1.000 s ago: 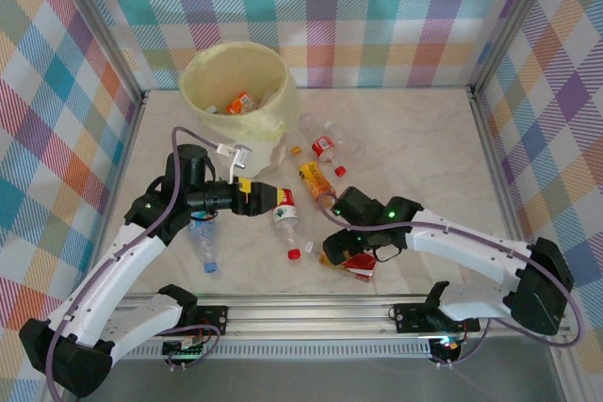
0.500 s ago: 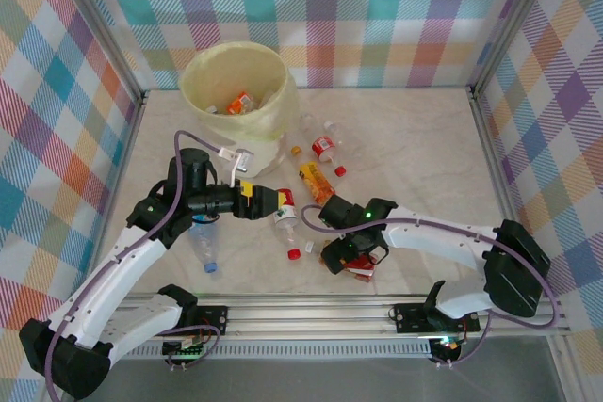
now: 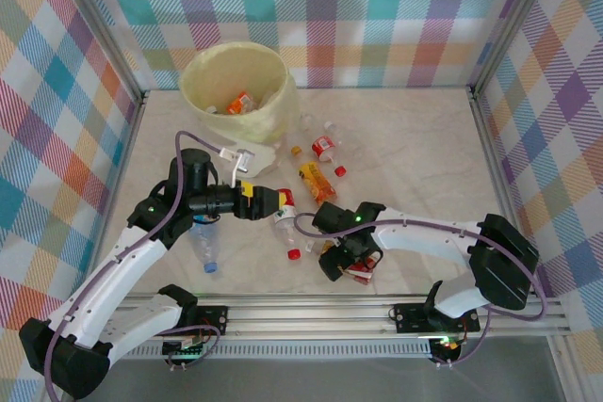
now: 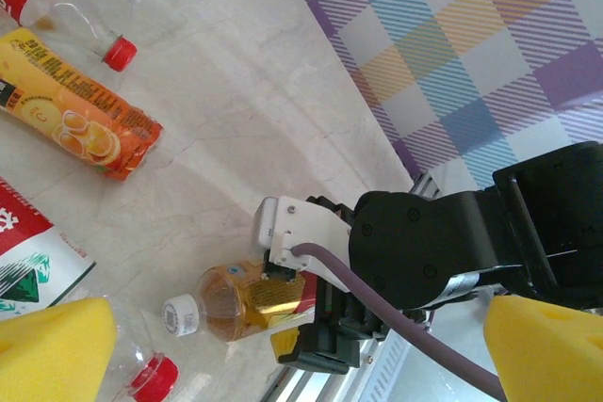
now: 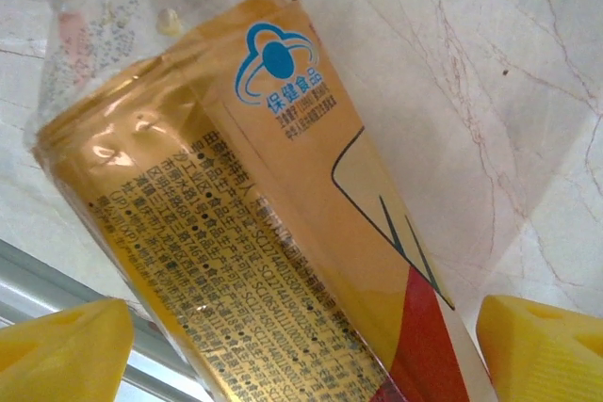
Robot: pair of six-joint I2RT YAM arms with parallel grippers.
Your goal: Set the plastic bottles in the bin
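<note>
Because the amber bottle (image 5: 245, 233) lies on its side at the near edge of the table (image 3: 424, 157), well apart from the bin (image 3: 231, 127), the right gripper (image 5: 301, 350) is set astride it, jaws spread wide to either side and nothing yet clasped. The left gripper (image 3: 275, 201) is held fully spread and empty above the bottles mid-table, presumably to leave room. On the amber bottle's yellow-and-red label, a blue emblem over the characters 保健食品 can be read; the fine print cannot be made out. Orange slices are pictured on a neighbouring bottle (image 4: 80, 120).
</note>
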